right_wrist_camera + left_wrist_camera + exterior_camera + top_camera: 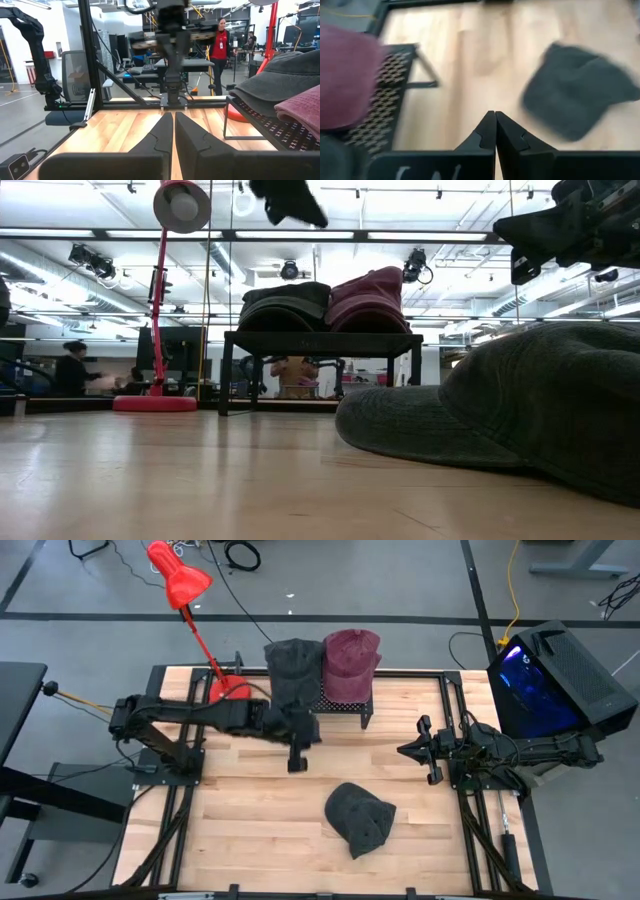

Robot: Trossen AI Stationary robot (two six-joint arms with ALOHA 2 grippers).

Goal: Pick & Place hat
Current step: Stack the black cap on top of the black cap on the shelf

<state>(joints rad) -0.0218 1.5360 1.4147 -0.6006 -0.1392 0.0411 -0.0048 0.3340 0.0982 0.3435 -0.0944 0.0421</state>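
Observation:
One dark grey hat [360, 818] lies on the table on its underside, near the middle of the near half; it also fills the right of the low view [520, 405] and shows in the left wrist view [575, 97]. A second dark grey hat [293, 668] and a maroon hat [350, 658] sit on a black mesh rack [340, 703] at the far edge. My left gripper [297, 760] hangs shut and empty above the table just in front of the rack [495, 131]. My right gripper [404, 751] is shut and empty at the right side [173, 127], off the table top.
A red desk lamp [180, 585] stands on its round base [228, 692] left of the rack. A black metal frame [455, 730] borders the table. A lit computer case [550, 680] stands off the right edge. People [219, 42] show in the room beyond. Bare wood [240, 830] lies left of the near hat.

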